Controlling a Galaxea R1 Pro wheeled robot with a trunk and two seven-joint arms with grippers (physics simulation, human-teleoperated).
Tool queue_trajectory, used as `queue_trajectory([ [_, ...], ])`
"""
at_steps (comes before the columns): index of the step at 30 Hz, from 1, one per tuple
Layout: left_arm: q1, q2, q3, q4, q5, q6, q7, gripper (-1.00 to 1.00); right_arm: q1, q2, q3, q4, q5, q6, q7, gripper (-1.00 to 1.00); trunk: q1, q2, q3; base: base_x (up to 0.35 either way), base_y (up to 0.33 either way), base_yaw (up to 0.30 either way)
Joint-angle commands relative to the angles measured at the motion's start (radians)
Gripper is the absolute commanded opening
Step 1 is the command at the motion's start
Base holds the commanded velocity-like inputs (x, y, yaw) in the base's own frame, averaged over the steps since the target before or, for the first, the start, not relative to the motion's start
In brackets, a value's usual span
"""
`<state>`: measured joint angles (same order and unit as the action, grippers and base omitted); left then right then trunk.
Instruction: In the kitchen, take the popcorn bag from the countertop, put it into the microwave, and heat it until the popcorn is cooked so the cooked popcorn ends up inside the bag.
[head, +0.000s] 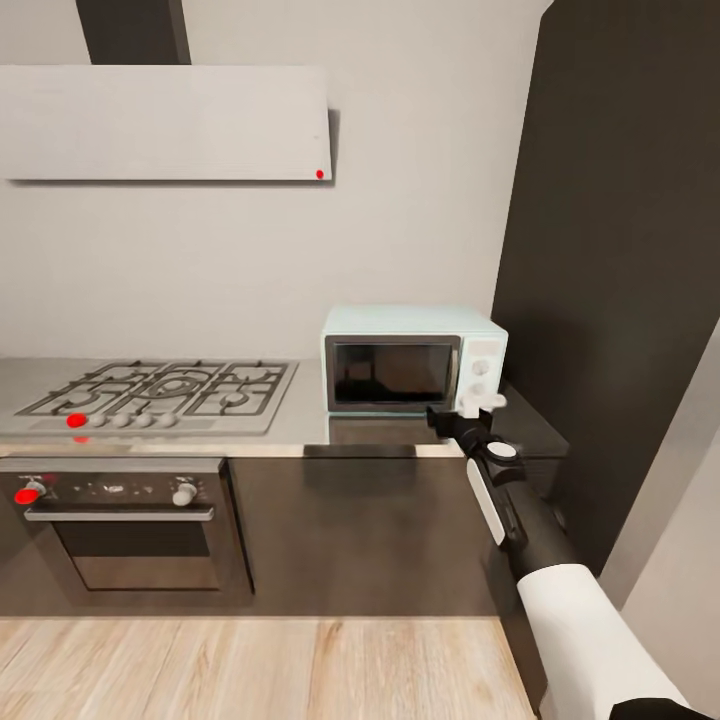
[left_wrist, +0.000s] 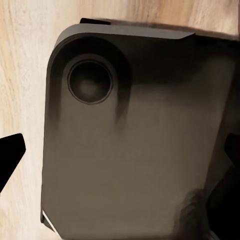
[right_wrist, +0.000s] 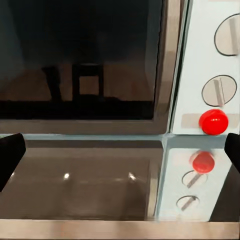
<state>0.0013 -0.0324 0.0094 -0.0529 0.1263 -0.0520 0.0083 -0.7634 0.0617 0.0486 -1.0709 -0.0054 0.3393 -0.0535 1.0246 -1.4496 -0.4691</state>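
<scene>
Pale grey countertop (head: 300, 425) carries the closed mint-blue boxy microwave (head: 412, 358); right gripper (head: 468, 410), fingers spread and empty, faces its white knob panel (head: 482, 370).

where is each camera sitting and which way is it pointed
Head view: on the robot's head, facing forward and down at the countertop, hob and microwave; the right arm reaches in, right tool near the panel.
Left wrist view: facing down at the robot's dark base and wood floor; left tool fingertips at the edges.
Right wrist view: facing the microwave door and red button; right tool's fingertips apart.
Shared: head and right wrist views both show the microwave.
</scene>
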Motion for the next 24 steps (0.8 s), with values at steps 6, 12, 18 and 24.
queue_trajectory([
  [6,0.0,-0.001,0.001,-0.001,0.011,-0.002,0.001,1.0,-0.001,-0.006,0.001,-0.001,-0.001,0.007,-0.006,1.0,0.0,0.0,-0.001,0.234,0.0,0.0],
  [12,0.0,-0.001,0.003,-0.001,0.013,-0.003,0.001,1.0,-0.001,-0.013,-0.017,0.003,-0.003,0.006,-0.005,1.0,0.0,0.0,-0.001,0.023,0.0,0.0],
  [18,0.0,-0.001,0.004,-0.001,0.014,-0.003,0.001,1.0,-0.001,-0.024,-0.084,0.039,0.009,0.005,0.032,1.0,0.0,0.0,-0.001,0.0,0.0,0.0],
  [24,0.0,-0.001,0.004,-0.001,0.015,-0.003,0.001,1.0,-0.001,-0.023,-0.087,0.03,0.015,0.004,0.035,1.0,0.0,0.0,-0.001,0.0,0.0,0.0],
])
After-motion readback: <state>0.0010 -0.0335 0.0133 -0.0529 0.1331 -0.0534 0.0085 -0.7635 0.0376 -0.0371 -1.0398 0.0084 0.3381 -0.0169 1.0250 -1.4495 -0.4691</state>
